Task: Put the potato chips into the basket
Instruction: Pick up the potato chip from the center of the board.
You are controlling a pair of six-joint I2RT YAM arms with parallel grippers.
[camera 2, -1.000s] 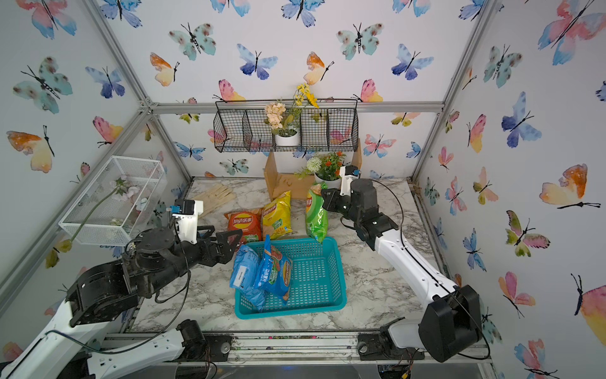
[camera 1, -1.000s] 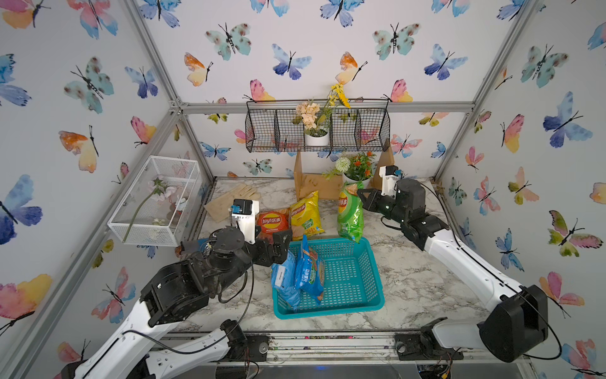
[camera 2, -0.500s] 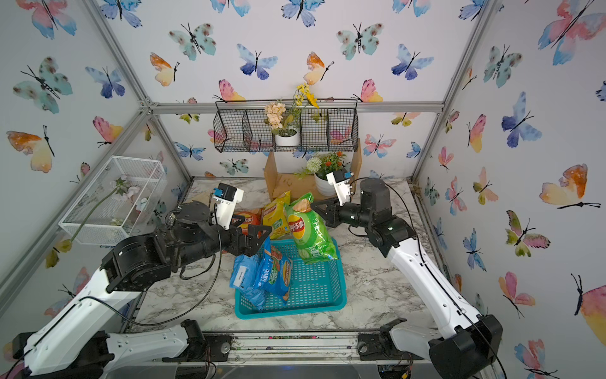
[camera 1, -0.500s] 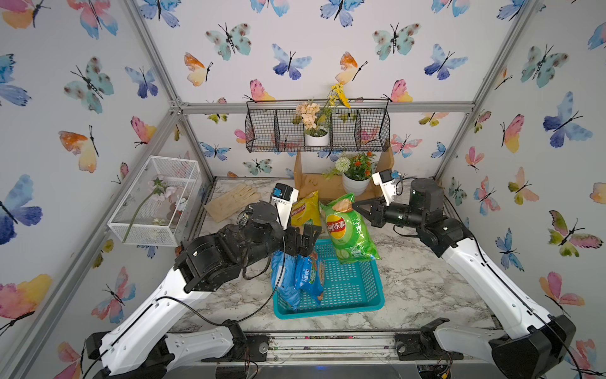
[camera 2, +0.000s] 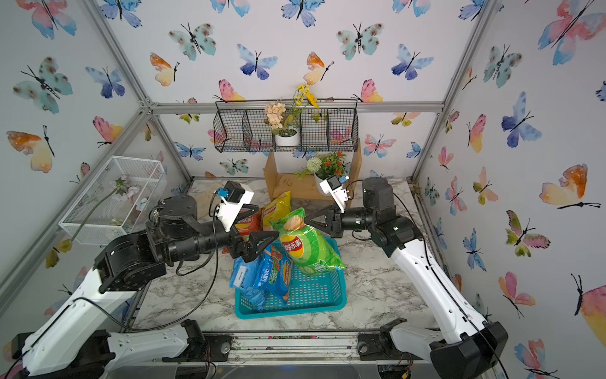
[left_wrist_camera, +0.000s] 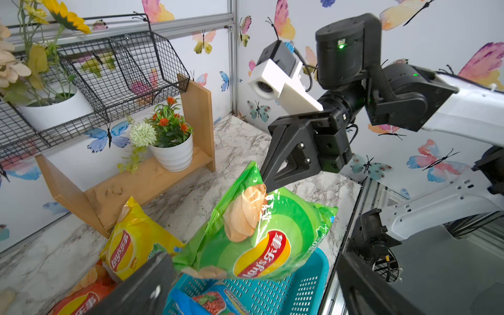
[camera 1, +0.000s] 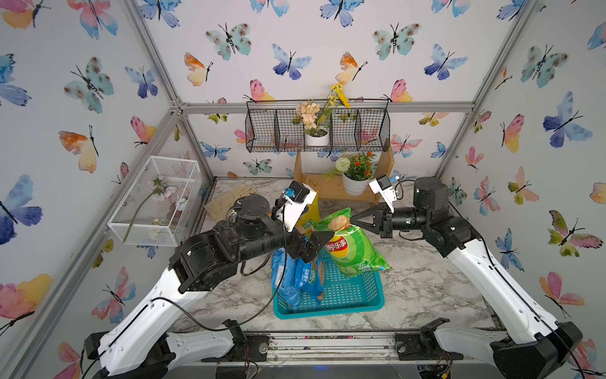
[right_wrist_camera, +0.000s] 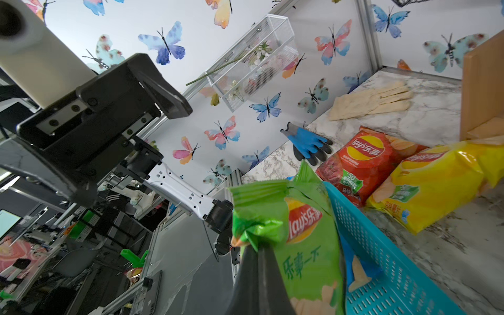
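Wire basket [camera 1: 265, 131] hung on the back wall, holding potted flowers [camera 1: 316, 139]. Mesh box [camera 1: 144, 210] on a side wall held a pink flower [camera 1: 160, 188]. Marble table [camera 1: 426, 279] bore a wooden shelf [camera 1: 328, 195] with a potted plant [camera 1: 355, 183], beige gloves [right_wrist_camera: 373, 99] and a blue glove [right_wrist_camera: 308, 141].

Bright, even, diffuse. Leaves faint soft shadows on the white grey-veined marble tabletop [camera 1: 426, 279] beside the teal perforated plastic basket [camera 1: 328, 311]. Throws white glare streaks across the glossy green chip bag [left_wrist_camera: 259, 237] above that basket. Keeps straight lines straight far from it in both top views. Blurs nearest each wrist lens.
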